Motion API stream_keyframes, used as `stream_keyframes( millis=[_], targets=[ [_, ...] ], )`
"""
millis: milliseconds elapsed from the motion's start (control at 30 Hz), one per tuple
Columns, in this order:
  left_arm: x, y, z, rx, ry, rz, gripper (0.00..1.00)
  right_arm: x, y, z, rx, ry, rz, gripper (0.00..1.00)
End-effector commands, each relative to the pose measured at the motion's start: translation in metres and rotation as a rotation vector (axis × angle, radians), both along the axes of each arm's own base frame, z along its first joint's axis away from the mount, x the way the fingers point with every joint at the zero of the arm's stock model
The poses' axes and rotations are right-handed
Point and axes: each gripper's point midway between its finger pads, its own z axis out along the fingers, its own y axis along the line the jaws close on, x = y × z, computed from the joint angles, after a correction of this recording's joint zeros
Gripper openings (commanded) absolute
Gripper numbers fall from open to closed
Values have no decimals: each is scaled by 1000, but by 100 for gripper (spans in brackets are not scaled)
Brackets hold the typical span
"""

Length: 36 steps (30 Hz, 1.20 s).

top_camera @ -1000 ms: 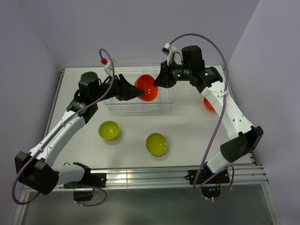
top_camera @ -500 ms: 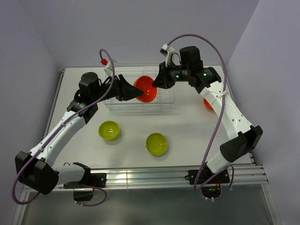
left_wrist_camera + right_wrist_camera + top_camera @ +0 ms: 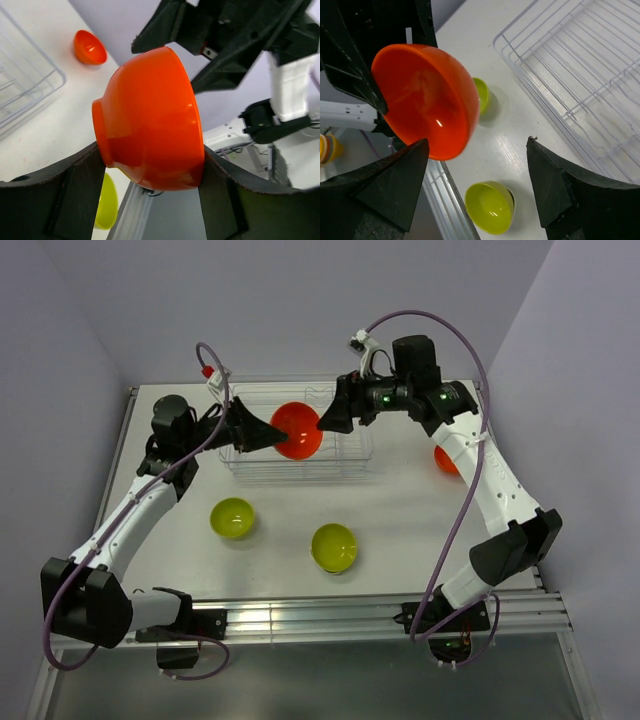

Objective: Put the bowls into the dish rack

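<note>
An orange bowl (image 3: 297, 430) is held upright above the silver wire dish rack (image 3: 350, 458). My left gripper (image 3: 276, 437) is shut on it, one finger on its base and one on its rim (image 3: 150, 135). My right gripper (image 3: 326, 421) is open just right of that bowl, its fingers apart from it; in the right wrist view the bowl (image 3: 425, 100) sits ahead of the spread jaws (image 3: 477, 142). Two lime-green bowls (image 3: 232, 517) (image 3: 334, 546) stand upright on the table in front of the rack. Another orange bowl (image 3: 445, 460) lies at the right, partly behind my right arm.
The rack (image 3: 580, 75) shows no bowls in the part I can see. The table's front rail (image 3: 340, 615) runs along the near edge. Purple walls close in on the left, back and right.
My right gripper has opened and let go of the orange bowl. My left gripper keeps hold of it and has drawn it slightly to the left.
</note>
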Motion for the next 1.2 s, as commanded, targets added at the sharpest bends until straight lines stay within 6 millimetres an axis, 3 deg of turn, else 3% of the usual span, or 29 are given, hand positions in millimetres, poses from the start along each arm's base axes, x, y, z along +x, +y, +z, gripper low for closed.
stream_keyframes(
  millis=[0, 33, 167, 267, 533, 733, 1167],
  targets=[
    [-21, 5, 40, -105, -113, -122, 0, -8, -10, 45, 166, -14, 53, 86],
    [-20, 9, 40, -114, -105, -121, 0, -4, -19, 47, 196, 9, 44, 87],
    [-30, 13, 55, -181, -111, -176, 0, -19, -21, 47, 326, 165, 122, 88],
    [-33, 15, 58, -238, -54, -187, 0, -26, -17, 60, 389, 183, 145, 88],
    [-28, 22, 61, -328, -8, -176, 0, -36, -8, 66, 461, 275, 170, 97],
    [-22, 23, 53, -356, 62, -162, 0, -42, 4, 61, 502, 391, 163, 100],
    [-13, 27, 49, -422, 152, -132, 0, -32, 38, 38, 547, 624, 190, 100]
  ],
)
